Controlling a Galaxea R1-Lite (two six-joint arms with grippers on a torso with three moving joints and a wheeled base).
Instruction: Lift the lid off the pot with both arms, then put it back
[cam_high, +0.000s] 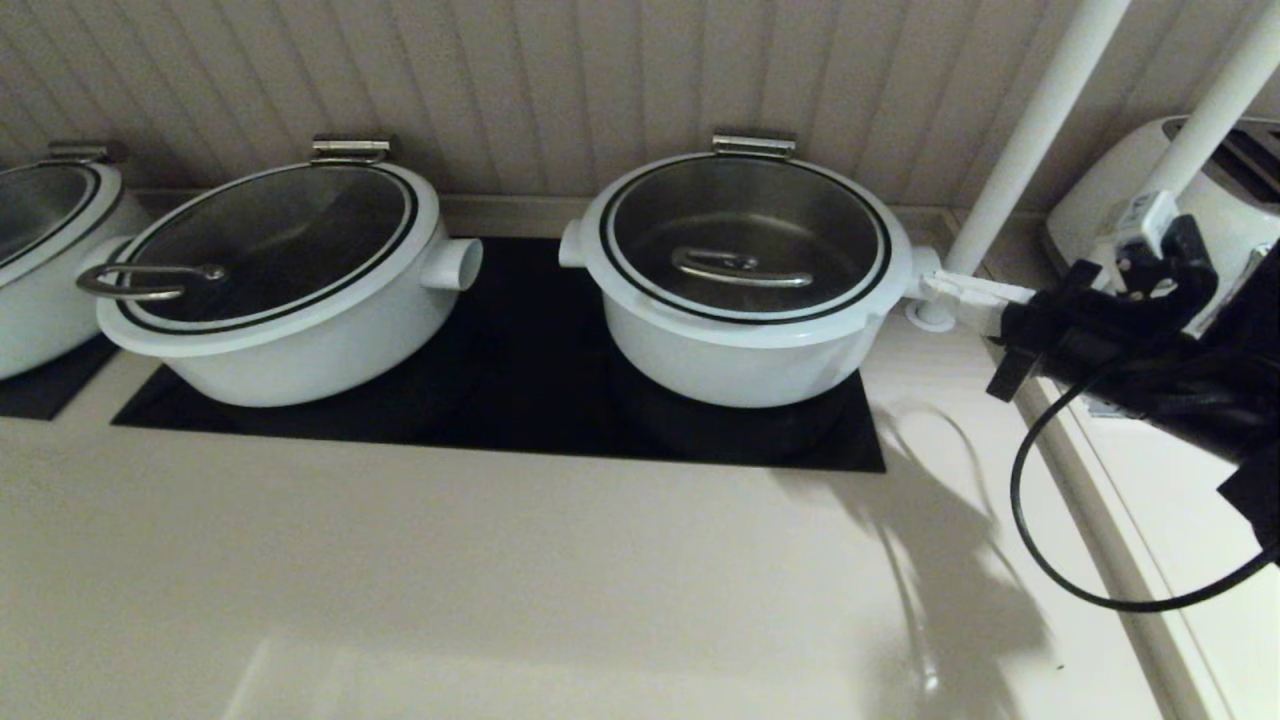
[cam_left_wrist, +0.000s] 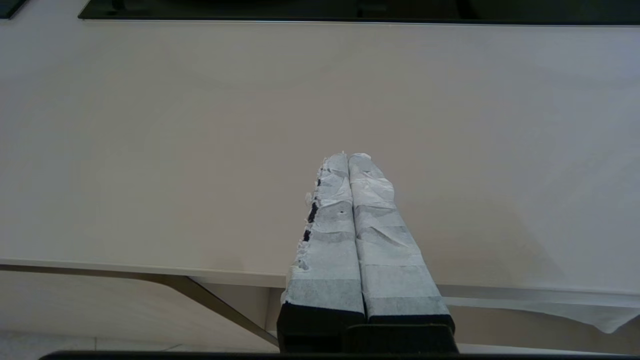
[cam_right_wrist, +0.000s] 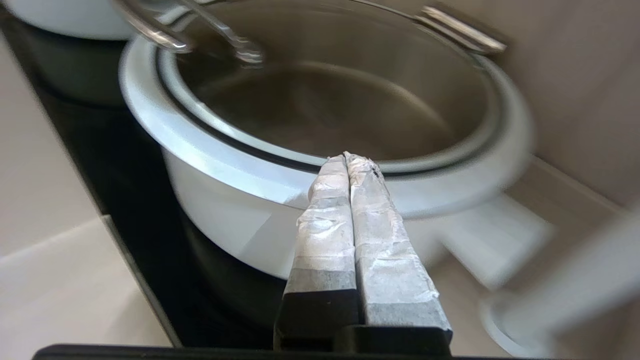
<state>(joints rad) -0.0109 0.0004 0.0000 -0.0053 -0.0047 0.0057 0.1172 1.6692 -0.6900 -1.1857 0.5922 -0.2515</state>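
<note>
From the head, the lid (cam_high: 745, 240) is seen seated on the pot (cam_high: 740, 350), just left of the right gripper (cam_high: 975, 300) at the pot's right side; a wider pot (cam_high: 280, 300) stands further left.

At the left wrist, the left gripper (cam_left_wrist: 348, 157) is pressed closed, empty, above bare counter (cam_left_wrist: 150, 150).

At the right wrist, closed taped fingers (cam_right_wrist: 325, 210) are shown near the pot's rim, nothing held.

Ribbed beige wall (cam_high: 560, 80) behind; pale surface (cam_high: 450, 580) w/ black inset panel (cam_high: 520, 400). Two white poles (cam_high: 1030, 130) at right, white toaster (cam_high: 1120, 200) behind them. Dim, warm light.
</note>
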